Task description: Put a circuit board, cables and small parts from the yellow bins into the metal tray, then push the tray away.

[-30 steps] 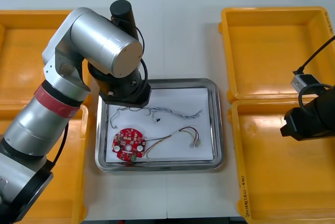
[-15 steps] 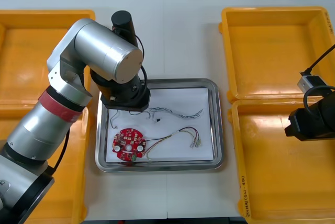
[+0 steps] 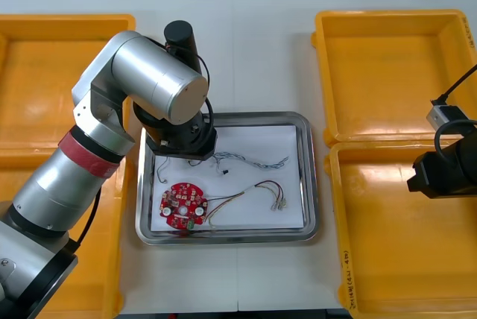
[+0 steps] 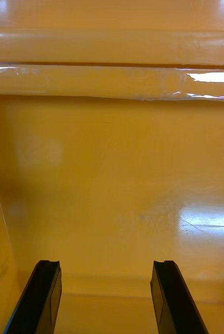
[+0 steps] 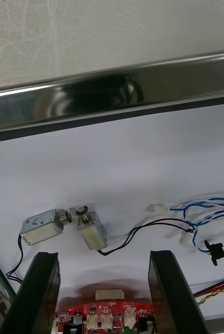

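- The metal tray [image 3: 314, 185] lies on the worktop [image 3: 261, 51] between the yellow bins. It is white inside.
- It holds the round red circuit board [image 3: 183, 206] at its near left and the blue and white cable [image 3: 253, 161] across its middle. The red and yellow cable [image 3: 257, 188] runs off the board, and two small metal parts [image 5: 43, 228] sit on a thin black cable [image 5: 138, 232].
- The left hand [image 5: 104, 257] hovers low over the tray's far left part. It is spread open and holds nothing, and the small metal parts lie just ahead of it.
- The right hand [image 4: 106, 267] hangs open and empty over the bare floor of the near right yellow bin [image 3: 337, 259], well apart from the tray.
- Loading looks done or close to it, so the tray is probably the next thing to handle.
- The tray should be stiff, thin and fairly light, with a smooth base that slides easily on the worktop.
- Its shiny rolled rim looks slippery, so a fingertip could skate over it.
- The best contact is likely low on the near wall, close to its middle. An off-centre push would probably swing the tray round.
- The contents lie loose. The cables are springy and could snag a finger, and the board is delicate, so a slow, even push seems wise.
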